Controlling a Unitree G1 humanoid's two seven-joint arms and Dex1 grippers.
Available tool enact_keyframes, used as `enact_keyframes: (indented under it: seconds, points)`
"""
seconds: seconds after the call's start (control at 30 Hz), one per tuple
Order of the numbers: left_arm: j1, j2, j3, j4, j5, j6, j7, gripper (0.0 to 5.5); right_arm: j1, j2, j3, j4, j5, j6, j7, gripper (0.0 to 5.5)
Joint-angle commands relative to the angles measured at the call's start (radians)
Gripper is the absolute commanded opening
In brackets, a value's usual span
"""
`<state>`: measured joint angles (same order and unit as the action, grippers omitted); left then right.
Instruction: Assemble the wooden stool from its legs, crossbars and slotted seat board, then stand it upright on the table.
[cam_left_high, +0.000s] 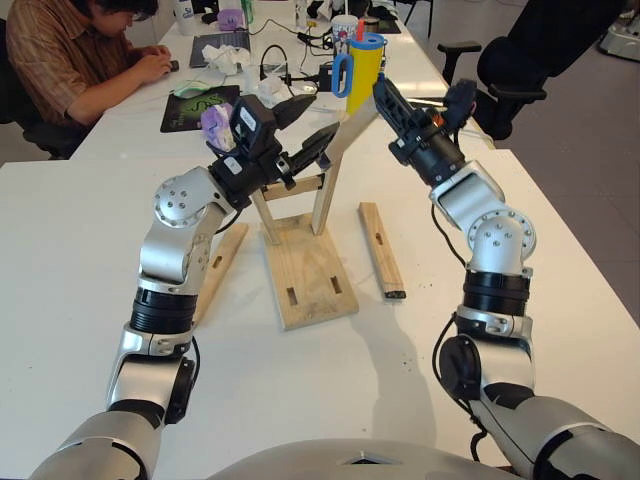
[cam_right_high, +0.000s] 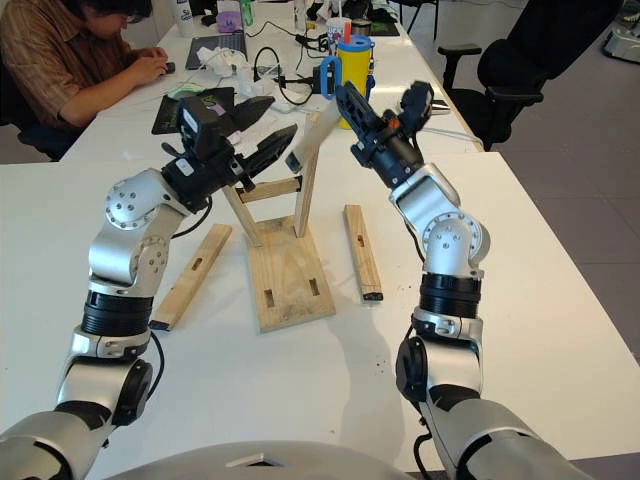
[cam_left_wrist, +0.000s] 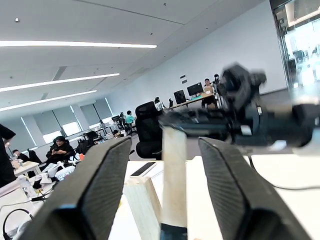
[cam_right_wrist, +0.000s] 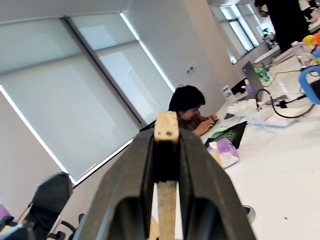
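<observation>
right arm raised forward, right claw (cam_right_wrist: 166, 150) clamped on the end of a loose crossbar above the worktop (cam_left_high: 70, 260); left arm bent, left claw (cam_left_wrist: 167, 150) open astride that crossbar, not touching it.

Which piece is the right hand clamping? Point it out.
The loose crossbar held in the air, its end in the right hand; the loose legs lie flat.
</observation>
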<state>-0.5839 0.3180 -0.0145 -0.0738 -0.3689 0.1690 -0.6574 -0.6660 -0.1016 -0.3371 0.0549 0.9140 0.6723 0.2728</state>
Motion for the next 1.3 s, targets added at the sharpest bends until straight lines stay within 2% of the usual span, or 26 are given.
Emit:
enact_keyframes:
  seconds: [0.03, 0.13, 0.23, 0.37, 0.6, 1.3]
  points:
    - [0.057, 0.013, 0.061, -0.038, -0.043, 0.051, 0.032, 3.06, 0.154, -0.028, 0.024, -0.160, -0.054, 0.006, -0.063, 0.44]
    - [0.088, 0.019, 0.070, -0.062, -0.045, 0.072, 0.045, 3.06, 0.291, -0.055, 0.072, -0.242, -0.158, -0.002, -0.110, 0.44]
    - [0.107, 0.002, 0.060, -0.076, -0.039, 0.080, 0.065, 3.06, 0.350, -0.005, 0.066, -0.227, -0.206, -0.051, -0.167, 0.44]
    - [0.114, -0.013, 0.040, -0.069, -0.024, 0.075, 0.079, 3.06, 0.329, 0.064, 0.060, -0.128, -0.247, -0.162, -0.192, 0.44]
    - [0.110, -0.016, 0.038, -0.061, -0.029, 0.080, 0.078, 3.06, 0.303, 0.057, 0.061, -0.035, -0.323, -0.262, -0.189, 0.44]
    - [0.138, -0.002, -0.022, -0.111, 0.011, 0.085, 0.060, 3.06, 0.346, 0.031, 0.099, 0.009, -0.438, -0.308, -0.175, 0.44]
